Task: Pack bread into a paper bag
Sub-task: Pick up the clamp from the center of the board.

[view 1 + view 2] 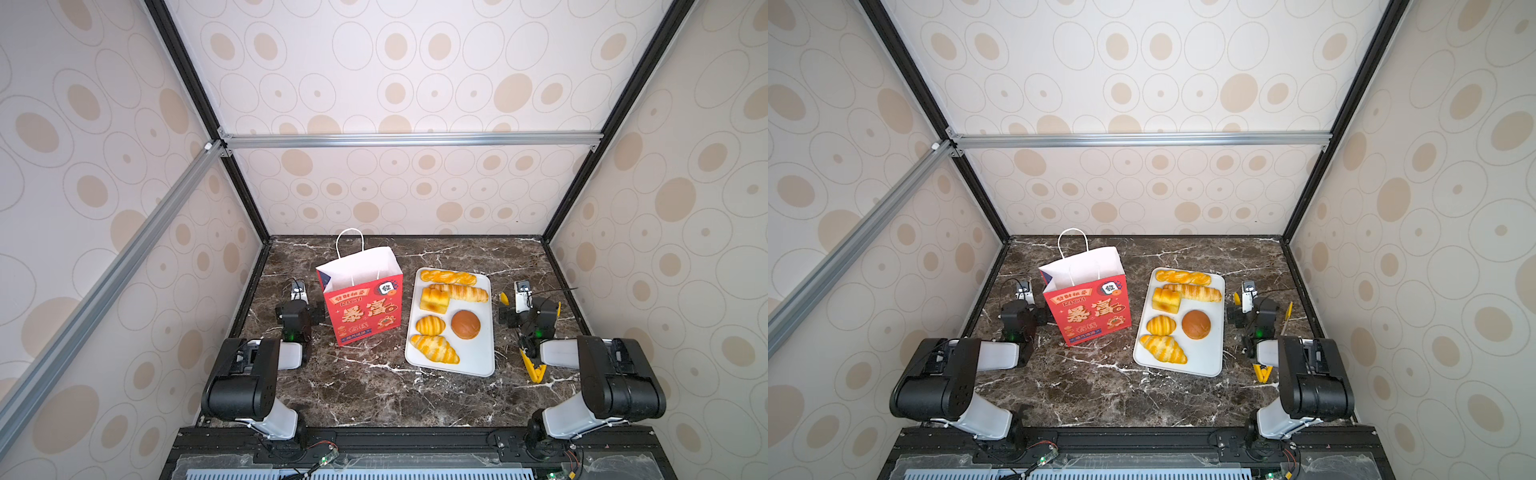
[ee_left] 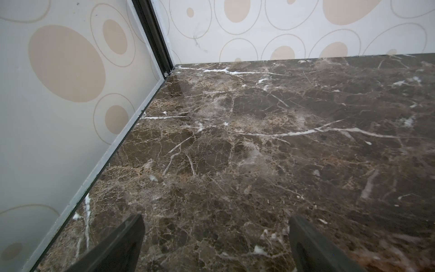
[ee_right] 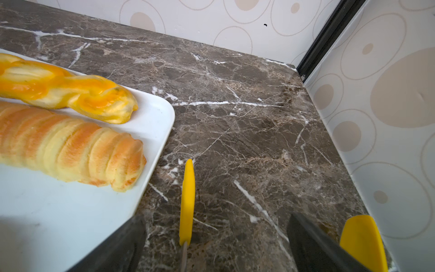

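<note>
Paper bag (image 1: pixel 365 307) upright on counter (image 1: pixel 374 395), mouth open, white inside showing. Just left of white tray (image 1: pixel 478 357), not touching it.

All six bread pieces on the tray:
- far end: twisted stick (image 1: pixel 448 276), with second twisted stick (image 1: pixel 461 292) right beside it
- loaf chunk (image 1: pixel 434 300) against the second stick
- middle: oval roll (image 1: pixel 430 325) and brown bun (image 1: pixel 465 324) side by side
- near end: croissant (image 1: pixel 434 349)

Left jaws spread wide, gripping nothing. Dark fingers (image 2: pixel 117 247) over bare counter, near left wall, beside the bag.

Right jaws also spread wide, closed on nothing. Low over counter, just right of the tray.

Yellow-tipped tongs (image 1: pixel 534 370) flat on counter under right arm. In right wrist view, one yellow tip (image 3: pixel 187 200) between the fingers, other tip (image 3: pixel 362 242) outside them. Whether touching the tongs: cannot tell.
</note>
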Robot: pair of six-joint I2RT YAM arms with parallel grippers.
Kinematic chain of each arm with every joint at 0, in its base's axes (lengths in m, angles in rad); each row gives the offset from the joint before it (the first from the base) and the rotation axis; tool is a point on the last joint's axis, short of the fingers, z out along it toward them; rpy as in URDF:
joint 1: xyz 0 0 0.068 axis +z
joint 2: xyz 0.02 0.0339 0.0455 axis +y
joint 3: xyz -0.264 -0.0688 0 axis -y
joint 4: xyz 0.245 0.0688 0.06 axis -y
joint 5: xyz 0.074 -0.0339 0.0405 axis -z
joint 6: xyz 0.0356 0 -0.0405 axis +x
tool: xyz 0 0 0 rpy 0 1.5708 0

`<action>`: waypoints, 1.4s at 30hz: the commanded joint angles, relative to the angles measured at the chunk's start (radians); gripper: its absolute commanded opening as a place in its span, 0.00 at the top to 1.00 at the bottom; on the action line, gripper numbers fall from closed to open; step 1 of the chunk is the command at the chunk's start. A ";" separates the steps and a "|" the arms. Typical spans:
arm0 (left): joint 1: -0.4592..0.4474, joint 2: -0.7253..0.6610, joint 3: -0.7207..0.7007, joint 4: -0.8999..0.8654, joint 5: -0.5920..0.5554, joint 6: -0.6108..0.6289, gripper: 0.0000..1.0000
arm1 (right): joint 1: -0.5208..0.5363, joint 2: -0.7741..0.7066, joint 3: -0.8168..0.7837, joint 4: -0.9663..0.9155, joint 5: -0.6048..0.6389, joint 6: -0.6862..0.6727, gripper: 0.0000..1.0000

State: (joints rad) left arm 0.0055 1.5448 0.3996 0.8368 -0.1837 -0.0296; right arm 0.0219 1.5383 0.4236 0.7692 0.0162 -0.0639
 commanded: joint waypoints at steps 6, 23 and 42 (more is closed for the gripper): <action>-0.076 -0.152 0.174 -0.402 -0.205 -0.030 0.01 | -0.002 0.001 0.015 -0.016 -0.009 -0.001 0.04; -0.335 -0.739 0.543 -1.305 -0.171 -0.386 0.01 | 0.218 -0.374 0.296 -0.947 0.465 0.188 0.00; -0.349 -1.004 0.422 -1.351 0.211 -0.405 0.01 | 0.017 -0.705 0.235 -1.525 0.140 0.665 0.00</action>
State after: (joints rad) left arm -0.3367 0.5381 0.8139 -0.5148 -0.0383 -0.4202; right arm 0.0387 0.9169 0.6910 -0.7143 0.2386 0.5106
